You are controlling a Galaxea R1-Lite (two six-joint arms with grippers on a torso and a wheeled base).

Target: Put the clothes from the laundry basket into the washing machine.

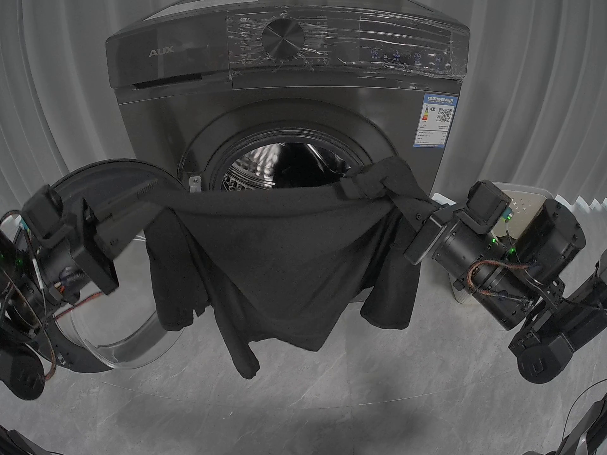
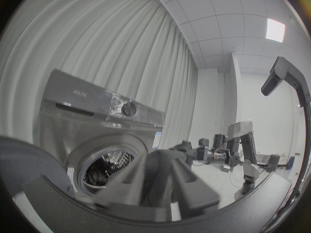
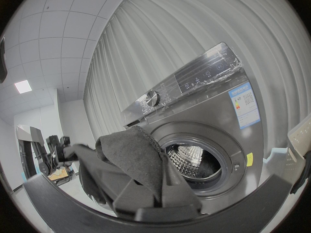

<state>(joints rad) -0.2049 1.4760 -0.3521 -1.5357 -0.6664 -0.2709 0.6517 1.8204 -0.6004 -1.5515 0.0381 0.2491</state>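
Observation:
A black shirt [image 1: 278, 248] hangs stretched in front of the washing machine [image 1: 284, 90], just below its open drum [image 1: 288, 165]. My left gripper [image 1: 142, 198] is opening on the shirt's left end, my right gripper [image 1: 414, 213] is shut on its bunched right end. In the left wrist view the dark cloth [image 2: 158, 172] sits loose between the parted fingers. In the right wrist view the cloth [image 3: 132, 156] drapes over the fingers, with the drum [image 3: 194, 164] behind it. Dark clothing lies inside the drum. The laundry basket [image 1: 528, 200] stands behind my right arm, beside the machine.
The machine's round door [image 1: 107, 266] is swung open to the left, behind and below my left arm. Grey curtains [image 1: 537, 96] hang behind the machine. Bare grey floor [image 1: 354, 380] lies in front.

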